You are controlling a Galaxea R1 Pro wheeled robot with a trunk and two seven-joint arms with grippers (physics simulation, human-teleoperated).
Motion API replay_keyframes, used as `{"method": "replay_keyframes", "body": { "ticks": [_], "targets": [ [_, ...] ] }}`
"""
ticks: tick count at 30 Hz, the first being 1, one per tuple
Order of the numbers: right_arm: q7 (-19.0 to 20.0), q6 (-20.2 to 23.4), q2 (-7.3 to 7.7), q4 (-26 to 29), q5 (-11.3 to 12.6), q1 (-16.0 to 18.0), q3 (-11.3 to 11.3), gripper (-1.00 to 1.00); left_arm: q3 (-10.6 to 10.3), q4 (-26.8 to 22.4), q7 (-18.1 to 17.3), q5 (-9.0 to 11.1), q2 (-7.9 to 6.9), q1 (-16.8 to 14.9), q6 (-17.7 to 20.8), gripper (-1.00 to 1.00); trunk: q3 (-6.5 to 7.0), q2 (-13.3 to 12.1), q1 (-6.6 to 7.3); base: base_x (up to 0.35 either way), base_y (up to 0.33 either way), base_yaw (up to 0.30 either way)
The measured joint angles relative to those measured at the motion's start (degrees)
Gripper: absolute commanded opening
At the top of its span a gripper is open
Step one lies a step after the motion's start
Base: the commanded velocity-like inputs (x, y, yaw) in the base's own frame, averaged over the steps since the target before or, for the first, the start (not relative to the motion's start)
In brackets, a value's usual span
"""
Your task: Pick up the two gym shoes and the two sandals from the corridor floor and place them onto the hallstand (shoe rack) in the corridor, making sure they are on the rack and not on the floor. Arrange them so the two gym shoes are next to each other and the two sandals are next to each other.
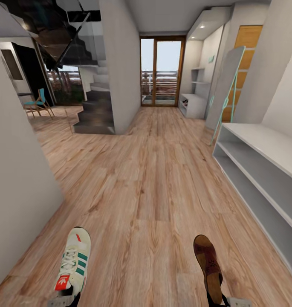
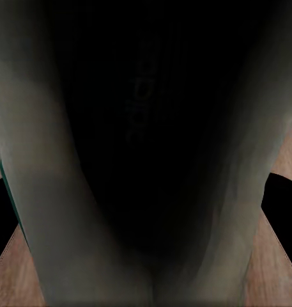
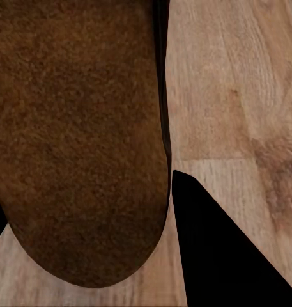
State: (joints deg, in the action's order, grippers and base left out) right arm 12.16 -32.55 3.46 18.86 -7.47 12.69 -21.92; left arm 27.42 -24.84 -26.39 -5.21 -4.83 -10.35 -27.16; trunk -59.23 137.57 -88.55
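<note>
One cream-white gym shoe (image 1: pixel 75 264) with green stripes and a red tongue label hangs over the corridor floor (image 1: pixel 154 192) at the lower left. My left gripper (image 1: pixel 62 301) is shut on its heel end. Its dark inside (image 2: pixel 146 160) takes up most of the left wrist view. A brown sandal (image 1: pixel 209 266) hangs at the lower right, and my right gripper (image 1: pixel 224 301) is shut on its rear end. The right wrist view shows its brown footbed (image 3: pixel 75 141) beside one black finger (image 3: pixel 216 249). The pale hallstand (image 1: pixel 265 170), with its bench top and two bare low shelves, stands along the right wall.
A grey wall (image 1: pixel 22 179) stands close on my left. A tall panel (image 1: pixel 224 85) leans just beyond the hallstand. Dark stairs (image 1: pixel 96 111) rise at the left, with a glass door (image 1: pixel 163 70) at the far end. A second pale shelf unit (image 1: pixel 195 100) stands beside that door.
</note>
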Motion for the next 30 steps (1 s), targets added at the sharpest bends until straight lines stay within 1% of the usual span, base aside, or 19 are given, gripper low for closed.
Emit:
{"method": "replay_keyframes", "body": {
  "ticks": [30],
  "targets": [
    [0.00, 0.00, 0.00, -0.02, 0.00, 0.00, 0.00, -1.00, 0.04, 0.02, -0.01, 0.00, 0.05, 0.01, 0.00, -1.00, 0.00, 0.00, 0.00, 0.340, 0.000, 0.000]
  ]
}}
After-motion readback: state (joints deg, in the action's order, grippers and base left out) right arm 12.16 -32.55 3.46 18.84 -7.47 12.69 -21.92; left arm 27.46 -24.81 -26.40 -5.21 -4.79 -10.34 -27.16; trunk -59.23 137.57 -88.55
